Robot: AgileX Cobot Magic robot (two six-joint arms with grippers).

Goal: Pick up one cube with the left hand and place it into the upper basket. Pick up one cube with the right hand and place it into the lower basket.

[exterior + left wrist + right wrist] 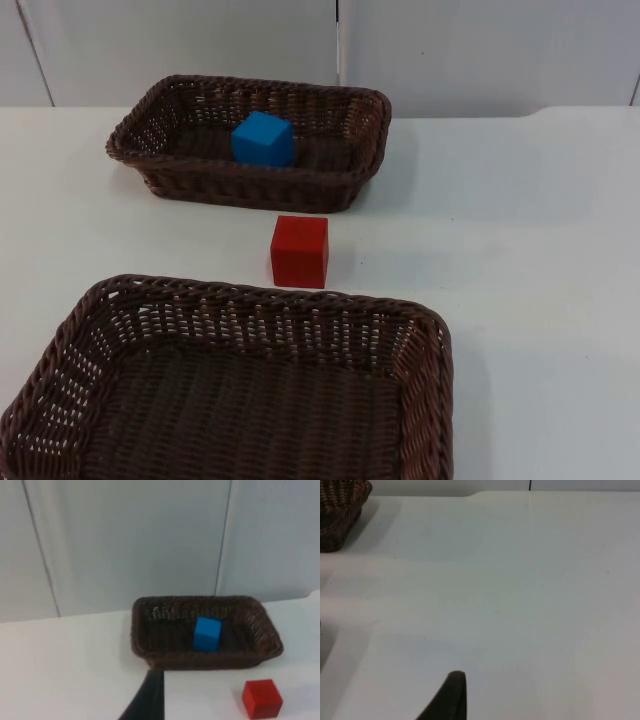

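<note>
While the white desk [520, 230] lay smooth and matte, the lower basket [420, 330], a deep rectangle of dark brown wicker, sat at 6 o'clock with nothing in it, and the matching upper basket [360, 110] at 12 o'clock already held the blue cube [263, 139]. Between them, on the desk, stood the red cube [299, 251], smooth and sharp-edged. I judged the left-hand half done; next the right hand must reach and grasp the red cube. Whether the left hand [150, 700] and right hand [451, 695] were clenched, I could not tell.
</note>
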